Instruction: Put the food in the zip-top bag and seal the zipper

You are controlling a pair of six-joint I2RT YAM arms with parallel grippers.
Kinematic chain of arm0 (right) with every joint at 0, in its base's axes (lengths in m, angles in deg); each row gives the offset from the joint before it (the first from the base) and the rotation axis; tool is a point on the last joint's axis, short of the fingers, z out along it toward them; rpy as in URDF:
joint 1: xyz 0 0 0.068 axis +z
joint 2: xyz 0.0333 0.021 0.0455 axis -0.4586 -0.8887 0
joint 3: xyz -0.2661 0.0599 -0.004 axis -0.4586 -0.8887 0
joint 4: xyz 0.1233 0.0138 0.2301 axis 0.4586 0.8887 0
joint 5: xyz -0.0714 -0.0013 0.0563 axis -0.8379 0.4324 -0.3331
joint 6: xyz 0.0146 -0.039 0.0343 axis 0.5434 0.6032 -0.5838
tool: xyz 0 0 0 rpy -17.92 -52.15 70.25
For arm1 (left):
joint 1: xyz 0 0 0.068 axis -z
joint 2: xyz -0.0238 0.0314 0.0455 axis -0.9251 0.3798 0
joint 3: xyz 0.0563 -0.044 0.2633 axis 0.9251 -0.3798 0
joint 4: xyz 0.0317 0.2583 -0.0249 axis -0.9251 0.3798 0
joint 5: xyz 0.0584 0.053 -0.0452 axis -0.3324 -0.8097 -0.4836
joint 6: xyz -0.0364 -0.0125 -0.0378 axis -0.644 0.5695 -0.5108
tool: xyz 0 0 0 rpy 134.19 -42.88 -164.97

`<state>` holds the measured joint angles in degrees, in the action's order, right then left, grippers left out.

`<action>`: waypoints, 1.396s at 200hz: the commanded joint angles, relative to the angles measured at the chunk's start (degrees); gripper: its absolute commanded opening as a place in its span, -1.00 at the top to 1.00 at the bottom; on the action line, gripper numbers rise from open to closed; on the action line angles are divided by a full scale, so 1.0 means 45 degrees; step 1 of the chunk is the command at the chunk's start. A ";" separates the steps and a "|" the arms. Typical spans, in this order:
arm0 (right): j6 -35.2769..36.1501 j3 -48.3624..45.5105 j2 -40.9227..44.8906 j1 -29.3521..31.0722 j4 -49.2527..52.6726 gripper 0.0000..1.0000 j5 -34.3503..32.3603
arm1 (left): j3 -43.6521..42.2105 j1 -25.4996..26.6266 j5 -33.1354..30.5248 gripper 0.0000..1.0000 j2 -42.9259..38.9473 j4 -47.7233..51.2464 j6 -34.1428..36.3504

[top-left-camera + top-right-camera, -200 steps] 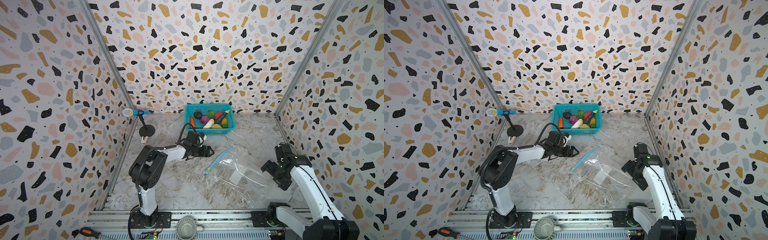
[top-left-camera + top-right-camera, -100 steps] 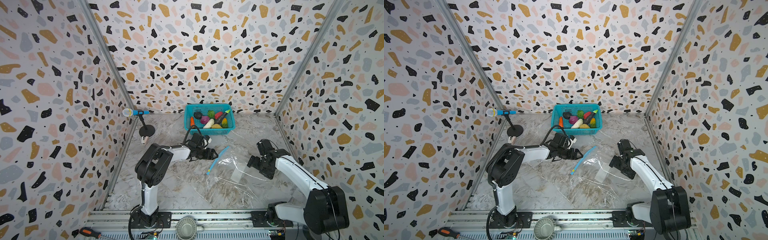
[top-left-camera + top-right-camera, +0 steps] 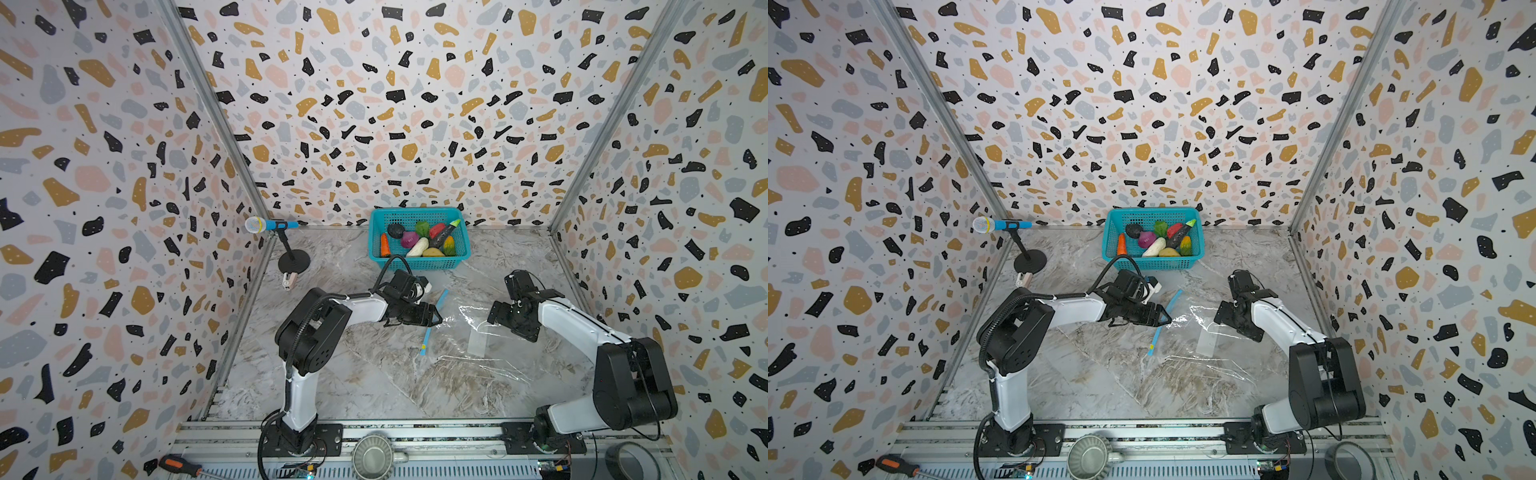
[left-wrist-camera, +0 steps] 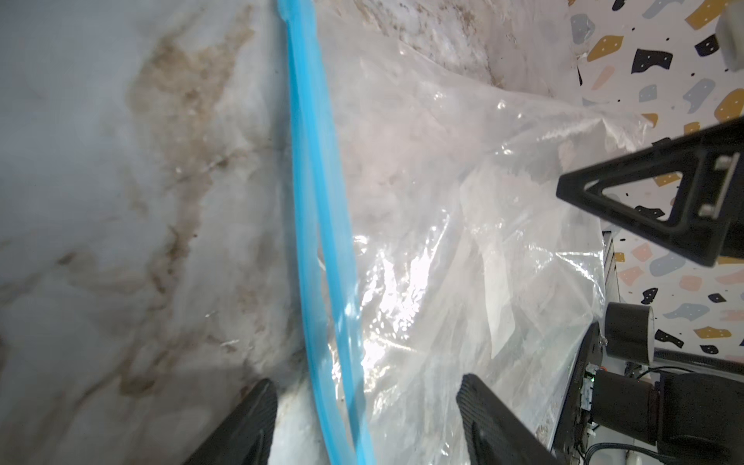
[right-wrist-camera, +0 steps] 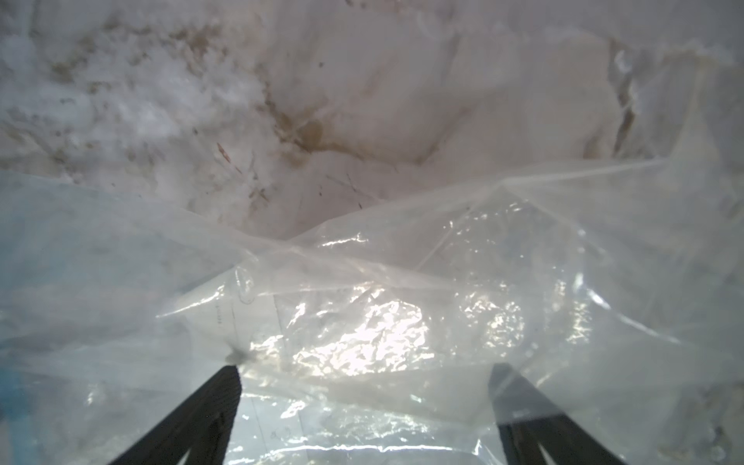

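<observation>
The left gripper (image 3: 432,318) has its two fingers apart. In the left wrist view (image 4: 366,386) they stand on either side of the zipper (image 4: 318,201) and are not clamped on it. The blue strip passes lengthwise through the gap, closer to one finger than the other. Whether either pad touches the plastic cannot be told.

Read as a clock face with 12 o'clock at the back wall, the zipper (image 3: 427,336) in both top views runs from about 1 o'clock to 7 o'clock. The left gripper sits over its middle stretch, reaching in from 9 o'clock. The fingers therefore cross the strip's long axis rather than lie along it, which I judge suits a pinch on the bag's mouth edge. A small yellow tab (image 3: 1152,346) shows near the 7 o'clock end.

The zip-top bag (image 3: 469,357) spreads flat and empty from the strip toward 3 and 4 o'clock. At 3 o'clock from the left gripper, the right gripper (image 3: 509,322) hangs over the bag's far part, fingers wide apart (image 5: 366,374) above crinkled film and gripping nothing.

The left arm is clearly the nearer one to the zipper.

The food (image 3: 417,245) lies in the teal basket (image 3: 419,261) at 12 o'clock, by the back wall, well apart from the bag.
</observation>
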<state>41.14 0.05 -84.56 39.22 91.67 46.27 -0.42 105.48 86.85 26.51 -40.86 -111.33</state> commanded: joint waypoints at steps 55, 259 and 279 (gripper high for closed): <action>0.1008 0.1437 0.0262 0.0222 0.1063 -0.93 -0.1615 | 0.0550 0.0853 0.0667 -0.37 -0.0276 0.0303 0.0554; -0.1393 1.3159 -0.8717 0.7266 0.9154 -0.75 -0.6223 | -0.4720 -0.3273 -0.1820 -0.23 -0.4230 -0.0407 -0.0285; -0.1474 1.3141 -0.9096 0.7389 0.9162 -0.74 -0.6193 | -0.5105 -0.3493 -0.1964 -0.22 -0.4414 -0.0676 -0.0555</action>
<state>36.98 57.69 -124.78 72.22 126.51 20.98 -21.54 90.68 80.10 8.68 -41.86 -111.86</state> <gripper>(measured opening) 0.873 0.612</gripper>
